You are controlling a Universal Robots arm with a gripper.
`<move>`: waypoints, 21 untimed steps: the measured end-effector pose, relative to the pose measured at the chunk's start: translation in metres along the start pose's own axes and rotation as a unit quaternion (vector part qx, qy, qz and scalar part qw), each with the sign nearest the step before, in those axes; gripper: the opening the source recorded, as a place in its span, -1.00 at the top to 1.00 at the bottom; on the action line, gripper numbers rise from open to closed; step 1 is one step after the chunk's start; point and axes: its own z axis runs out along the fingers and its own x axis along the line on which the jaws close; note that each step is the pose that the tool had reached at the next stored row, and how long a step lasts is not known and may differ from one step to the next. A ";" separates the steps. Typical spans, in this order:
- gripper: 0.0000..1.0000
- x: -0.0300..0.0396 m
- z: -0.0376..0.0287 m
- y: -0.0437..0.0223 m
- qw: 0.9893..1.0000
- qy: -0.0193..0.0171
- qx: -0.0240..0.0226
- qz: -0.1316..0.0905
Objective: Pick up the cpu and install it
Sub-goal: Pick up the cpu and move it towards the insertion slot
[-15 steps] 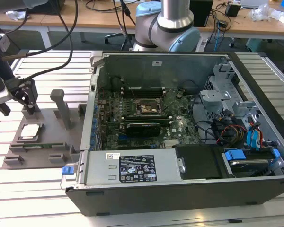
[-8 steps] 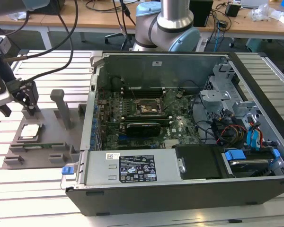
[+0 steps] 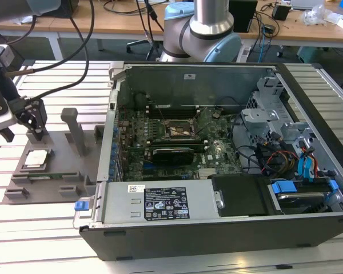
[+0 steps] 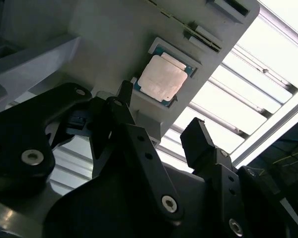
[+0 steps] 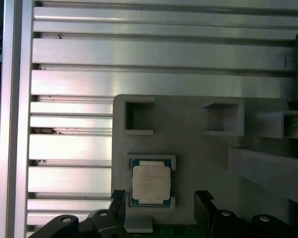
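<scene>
Wooden benches point(image 3: 51, 25) stood far behind the gripper point(image 5: 160, 196). A slatted aluminium table point(image 3: 308, 85) lay under it, with the open case point(image 3: 217, 228) well aside. Just below its spread, empty fingers sat the grey fixture point(image 5: 208, 163), the cpu point(image 5: 150, 182) nested in it.

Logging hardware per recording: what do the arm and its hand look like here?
The arm is silver-grey tubing with pale blue joint caps; black cables loop toward its wrist. The hand is matte black, with angular linked fingers fastened by silver screws.
</scene>
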 end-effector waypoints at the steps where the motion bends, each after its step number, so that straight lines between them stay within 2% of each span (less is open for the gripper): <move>1: -0.33 0.0000 0.0009 0.0000 1.000 0.000 0.000 0.000; 5: -0.33 0.0002 0.0066 -0.0002 1.000 0.000 0.000 0.000; 6: -0.33 0.0003 0.0077 -0.0001 1.000 0.000 0.003 0.000; 7: -0.33 0.0003 0.0082 -0.0001 1.000 0.001 0.015 -0.001; 8: -0.33 0.0003 0.0085 0.0000 1.000 0.001 0.022 -0.001; 9: -0.33 0.0003 0.0091 0.0001 1.000 0.001 0.027 -0.002; 10: -0.33 0.0002 0.0110 0.0001 1.000 0.001 0.029 -0.003; 16: -0.33 0.0006 0.0242 0.0006 1.000 0.001 0.029 -0.009; 19: -0.33 0.0009 0.0355 0.0017 1.000 0.001 0.029 -0.009; 21: -0.33 0.0010 0.0401 0.0021 1.000 0.001 0.028 -0.009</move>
